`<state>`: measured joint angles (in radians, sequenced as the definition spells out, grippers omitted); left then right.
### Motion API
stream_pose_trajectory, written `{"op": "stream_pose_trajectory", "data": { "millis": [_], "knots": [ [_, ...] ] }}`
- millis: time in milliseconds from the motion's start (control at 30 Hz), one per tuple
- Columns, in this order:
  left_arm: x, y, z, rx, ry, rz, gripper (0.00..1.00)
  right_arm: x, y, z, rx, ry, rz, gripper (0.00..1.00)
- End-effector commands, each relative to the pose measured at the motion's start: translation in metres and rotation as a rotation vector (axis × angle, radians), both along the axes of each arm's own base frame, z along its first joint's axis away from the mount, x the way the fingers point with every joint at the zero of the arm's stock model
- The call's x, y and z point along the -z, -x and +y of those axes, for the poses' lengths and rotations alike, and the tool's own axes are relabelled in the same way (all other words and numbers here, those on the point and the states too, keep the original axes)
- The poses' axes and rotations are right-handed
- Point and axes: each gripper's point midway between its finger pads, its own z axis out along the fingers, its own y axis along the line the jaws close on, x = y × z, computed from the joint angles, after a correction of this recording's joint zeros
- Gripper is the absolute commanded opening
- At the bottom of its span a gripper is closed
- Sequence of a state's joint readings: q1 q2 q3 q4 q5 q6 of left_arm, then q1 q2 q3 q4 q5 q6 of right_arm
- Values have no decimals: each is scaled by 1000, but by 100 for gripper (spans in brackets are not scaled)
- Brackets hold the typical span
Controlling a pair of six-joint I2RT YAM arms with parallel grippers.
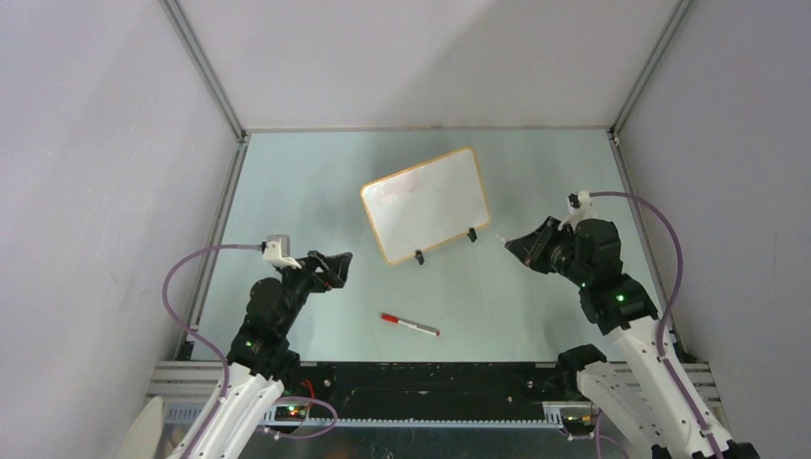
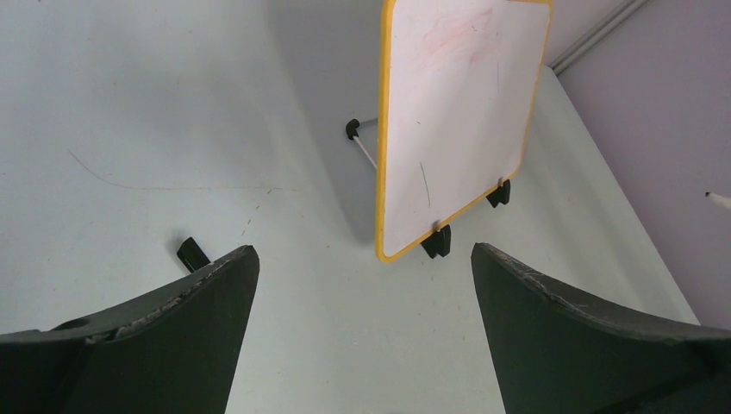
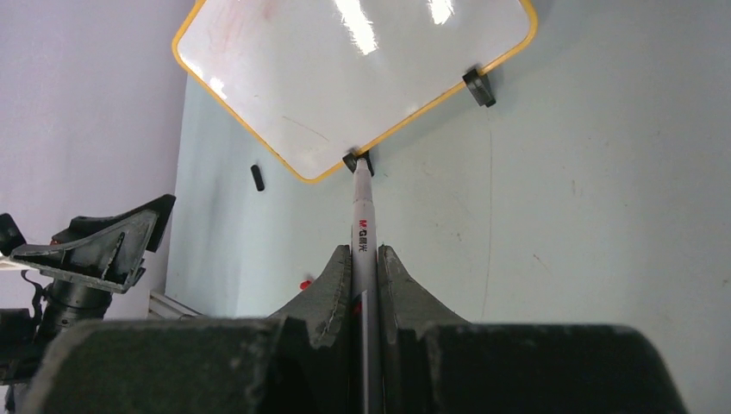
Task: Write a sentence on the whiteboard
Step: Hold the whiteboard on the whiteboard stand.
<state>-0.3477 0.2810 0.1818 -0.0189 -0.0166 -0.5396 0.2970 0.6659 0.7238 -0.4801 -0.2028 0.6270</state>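
Note:
The whiteboard (image 1: 426, 204) stands on two black clip feet mid-table, orange-framed. Its face is blank except for faint red smudges and a few thin stray marks; no sentence shows on it. It also shows in the left wrist view (image 2: 457, 112) and the right wrist view (image 3: 345, 69). My right gripper (image 1: 519, 245) is shut on a white marker (image 3: 363, 226), whose tip points at the board's lower right foot, a short way off it. My left gripper (image 1: 337, 263) is open and empty (image 2: 365, 259), left of and in front of the board.
A red-capped marker (image 1: 409, 324) lies on the table in front of the board, between the arms. A small black cap (image 2: 192, 254) lies near my left fingertip. Grey walls and metal rails close in the table on three sides.

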Motion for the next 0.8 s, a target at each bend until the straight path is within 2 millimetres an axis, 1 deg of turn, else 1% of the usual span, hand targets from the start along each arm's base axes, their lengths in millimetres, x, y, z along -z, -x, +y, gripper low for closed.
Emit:
{"op": "stream_pose_trajectory", "data": {
  "millis": [0, 100, 133, 167, 200, 267, 300, 333, 367, 400, 433, 467, 500, 533, 567, 600, 633, 667, 700, 733, 767],
  "knots": [
    [-2, -1, 7, -27, -37, -34, 99, -26, -13, 13, -34, -72, -65, 0],
    [-4, -1, 4, -10, -36, -44, 99, -30, -20, 18, -40, -93, -78, 0],
    [-2, -1, 3, -5, -37, -39, 99, -30, -20, 20, -52, -96, -79, 0],
    [-5, -2, 2, -3, -36, -54, 99, -29, -23, 21, -54, -97, -78, 0],
    [-3, -3, 3, -6, -45, -49, 100, -28, -24, 22, -57, -99, -76, 0],
    [-1, -5, 5, -18, -56, -42, 100, -25, -30, 24, -60, -100, -71, 0],
    [0, -5, 6, -21, -58, -42, 100, -18, -32, 26, -69, -92, -56, 0],
    [0, -6, 6, -25, -65, -46, 99, -16, -35, 25, -65, -86, -57, 0],
    [0, -7, 6, -24, -65, -46, 99, -10, -39, 23, -52, -70, -45, 0],
    [-3, -6, 2, -1, -67, -56, 99, -10, -43, 21, -43, -66, -52, 0],
    [3, -4, -3, 30, -64, -52, 100, -8, -46, 21, -40, -68, -42, 0],
    [1, -4, -8, 50, -40, -69, 99, -9, -46, 22, -51, -74, -47, 0],
    [-5, -4, -11, 70, -39, -83, 100, -14, -48, 20, -24, -92, -51, 0],
    [-8, -6, -10, 66, -48, -88, 99, -32, -49, 21, -27, -121, -109, 0],
    [-14, -7, -10, 63, -49, -97, 99, -44, -45, 26, -52, -139, -143, 0],
    [-12, -7, -9, 63, -67, -89, 99, -63, -42, 26, -48, -140, -208, 0],
    [-16, -8, -8, 57, -71, -90, 99, -71, -43, 22, 0, -109, -243, 0],
    [-17, -6, -9, 66, -70, -94, 99, -87, -40, 19, 19, -104, -285, 0],
    [-11, -4, -13, 88, -69, -94, 99, -93, -38, 20, 4, -74, -327, 0],
    [-16, -3, -14, 94, -50, -125, 99, -103, -38, 20, -2, -69, -355, 0],
    [-13, -1, -15, 101, -45, -127, 99, -105, -40, 17, 12, -56, -360, 0]
  ]
}}
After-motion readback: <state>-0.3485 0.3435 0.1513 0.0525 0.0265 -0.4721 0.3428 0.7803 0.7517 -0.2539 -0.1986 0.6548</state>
